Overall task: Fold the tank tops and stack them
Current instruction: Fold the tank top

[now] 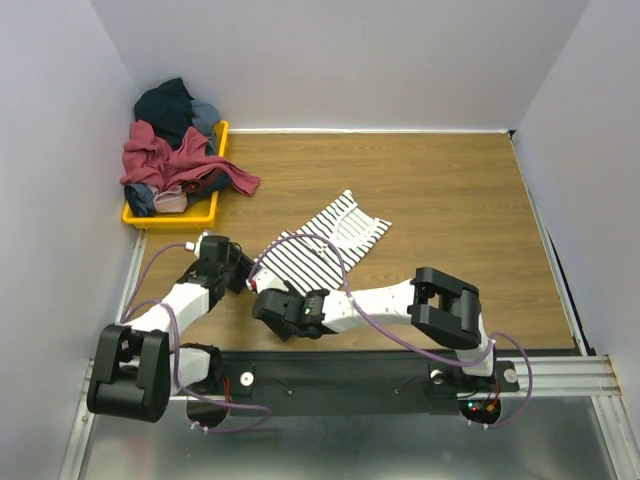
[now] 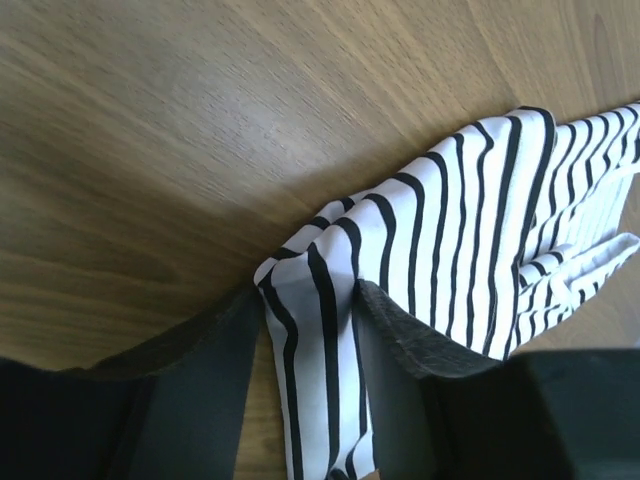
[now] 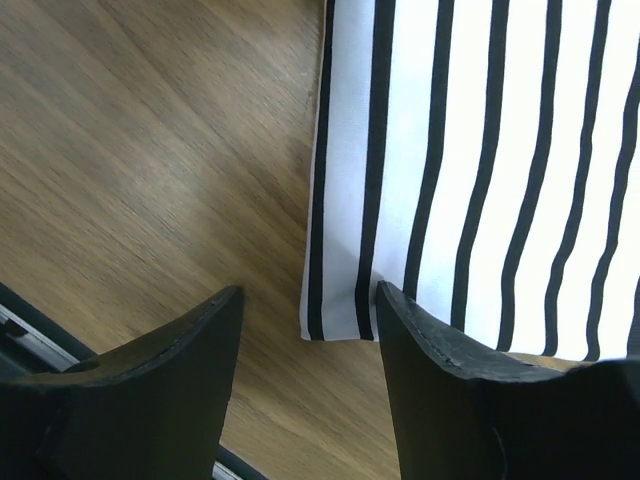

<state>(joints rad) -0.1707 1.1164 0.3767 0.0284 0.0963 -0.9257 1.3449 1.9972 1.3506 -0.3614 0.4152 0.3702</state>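
A white tank top with thin dark stripes (image 1: 322,248) lies mostly flat on the wooden table, straps toward the far right. My left gripper (image 1: 246,272) is at its near-left corner. In the left wrist view the gripper (image 2: 305,325) is half open around a bunched fold of the striped top (image 2: 470,230). My right gripper (image 1: 268,305) sits at the top's near edge. In the right wrist view it (image 3: 305,325) is open, with a hemmed corner of the top (image 3: 480,150) lying flat on the table between its fingers.
A yellow tray (image 1: 170,216) stands at the far left against the wall, heaped with red, dark and blue clothes (image 1: 175,150) that spill over its right rim. White walls close the table on three sides. Purple cables loop over both arms.
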